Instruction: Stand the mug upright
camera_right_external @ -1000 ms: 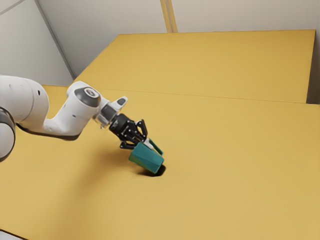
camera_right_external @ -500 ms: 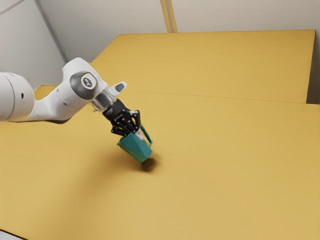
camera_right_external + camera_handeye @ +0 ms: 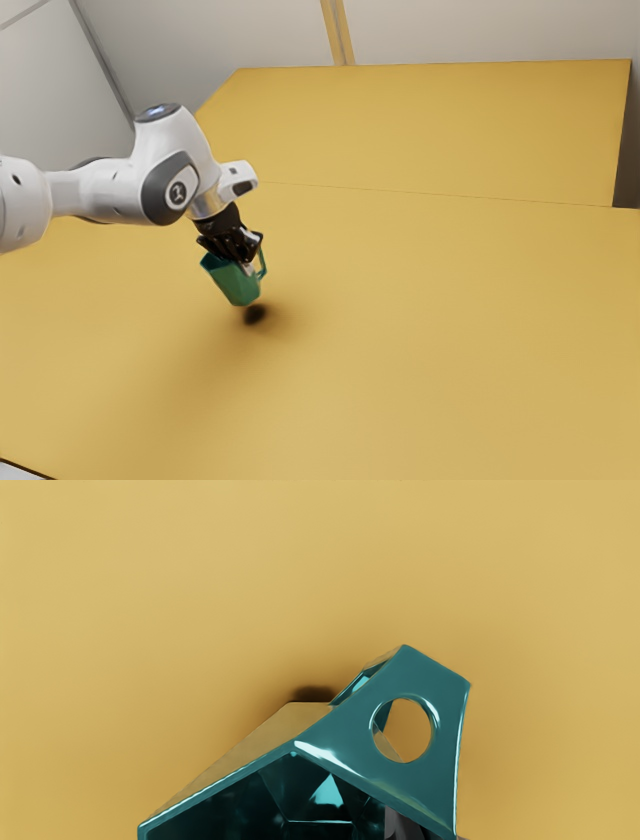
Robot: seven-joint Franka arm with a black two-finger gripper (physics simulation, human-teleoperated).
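- The gripper [image 3: 246, 267] is clamped on the wall of the mug [image 3: 231, 284], near its handle [image 3: 263, 264].
- The mug hangs tilted above the table [image 3: 400, 330] — level its base [image 3: 242, 301] first, turning it gently.
- Then lower slowly — release only once the base sits flat, so nothing rocks over.

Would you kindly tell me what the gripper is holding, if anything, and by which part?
The teal mug, held by its wall at the rim, beside the handle.

Below the end effector [image 3: 243, 262] spreads a yellow table [image 3: 460, 330], a thin seam [image 3: 430, 193] crossing it farther off, and well beyond the end effector stand pale walls [image 3: 230, 30], one bearing a yellow strip [image 3: 338, 30].
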